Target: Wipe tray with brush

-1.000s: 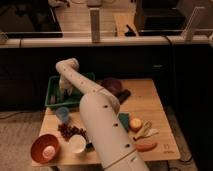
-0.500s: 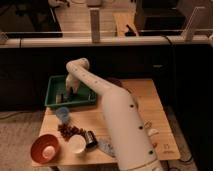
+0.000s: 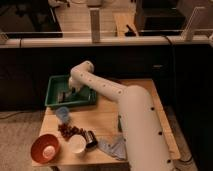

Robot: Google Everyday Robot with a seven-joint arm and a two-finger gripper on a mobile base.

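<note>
The green tray (image 3: 54,86) stands at the back left of the wooden table (image 3: 105,120). My white arm reaches from the lower right across the table, bends at its elbow above the tray's back wall, and points down into the tray. The gripper (image 3: 70,92) is inside the tray, near its middle, low over the floor. A small dark elongated shape, apparently the brush (image 3: 63,96), lies at the gripper's tip on the tray floor. I cannot make out whether the gripper holds it.
In front of the tray stands a small blue cup (image 3: 62,113). Nearer the front edge are a dark red cluster (image 3: 67,131), an orange-red bowl (image 3: 45,148), a white cup (image 3: 76,144), a dark can (image 3: 91,139) and a grey cloth (image 3: 112,148). A railing runs behind the table.
The arm has swung right across the table and the gripper has shifted from the tray's left part toward its middle. The objects at the right are now hidden behind the arm.
</note>
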